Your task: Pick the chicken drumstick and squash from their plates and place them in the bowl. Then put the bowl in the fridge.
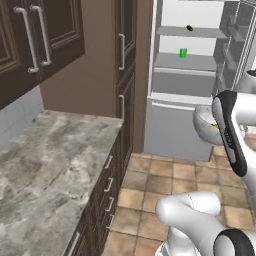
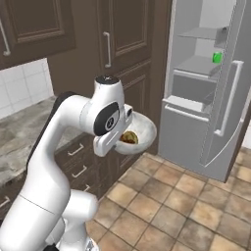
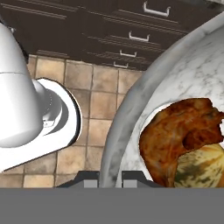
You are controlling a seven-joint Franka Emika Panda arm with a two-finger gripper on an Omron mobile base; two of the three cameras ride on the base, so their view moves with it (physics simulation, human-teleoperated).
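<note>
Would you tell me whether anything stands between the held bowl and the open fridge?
Nothing visible does. The bowl, clamped in the gripper, is carried above bare floor tiles, and the fridge stands open ahead.

No readable text, label, brand, number or sign is seen in any view. Nothing legible is carried by the fridge (image 1: 181, 100), the cabinets (image 2: 122, 44) or the bowl (image 3: 175, 87).

The bowl (image 3: 131, 113) looks like smooth veined marble; the counter (image 1: 45, 160) is mottled polished stone.
</note>
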